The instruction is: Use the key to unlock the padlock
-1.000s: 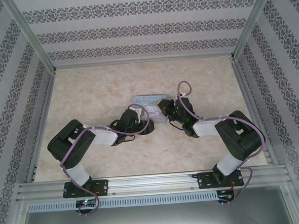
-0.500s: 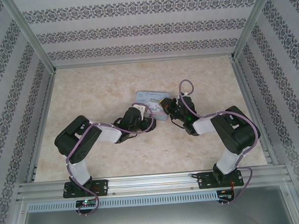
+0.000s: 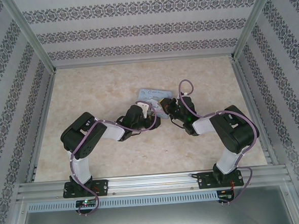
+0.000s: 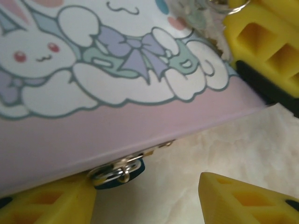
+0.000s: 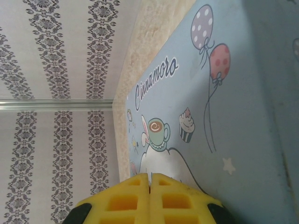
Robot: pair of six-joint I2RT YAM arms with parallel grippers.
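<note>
Over the last second my left arm has swung in toward mid-frame in the top view, and the tin (image 3: pixel 149 93) has slid a little toward the upper edge. The left gripper (image 4: pixel 140 205) is now right up against the tin's pink front wall, spread wide and holding nothing. The padlock (image 4: pixel 134 169) hangs under the clasp at lower left of the left wrist view, just beside one finger.

The right gripper (image 5: pixel 150 186) has barely moved. Its fingers are pressed flush together, I judge on the key (image 4: pixel 230 5), whose ring pokes out at upper right. The key and the lock are well apart, so the lock has yet to be steadied.
</note>
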